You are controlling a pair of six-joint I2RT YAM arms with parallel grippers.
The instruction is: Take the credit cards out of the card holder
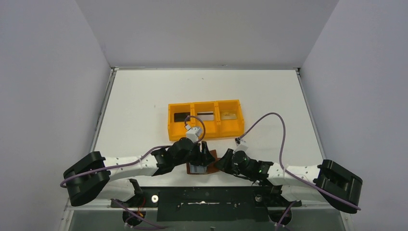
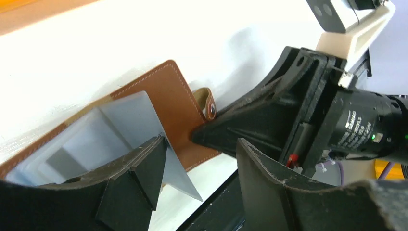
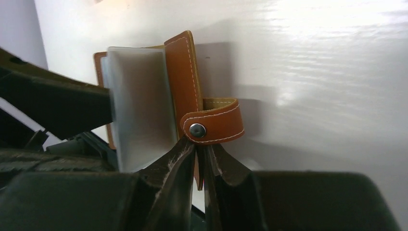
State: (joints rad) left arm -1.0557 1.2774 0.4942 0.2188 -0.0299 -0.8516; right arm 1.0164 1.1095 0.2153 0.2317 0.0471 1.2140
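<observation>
I'm seeing the card holder (image 3: 183, 77) showing smooth tan leather with pale stitching just above my right gripper (image 3: 198, 149), whose fingers (image 3: 173, 173) are looking matt black plastic. Its snap stud (image 3: 197, 130) is gleaming like metal, the inner pockets (image 3: 139, 106) are looking like frosted plastic, and the table (image 3: 312, 72) is shining glossy white.

Right pincer (image 3: 201, 150) pinching brown flap edge of card holder (image 3: 182, 82); snap tab (image 3: 216, 126) just above.

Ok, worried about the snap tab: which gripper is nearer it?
Right. The right gripper pinches the card holder's cover right beside the snap tab; the left gripper is at the pale inner pockets, farther off.
</observation>
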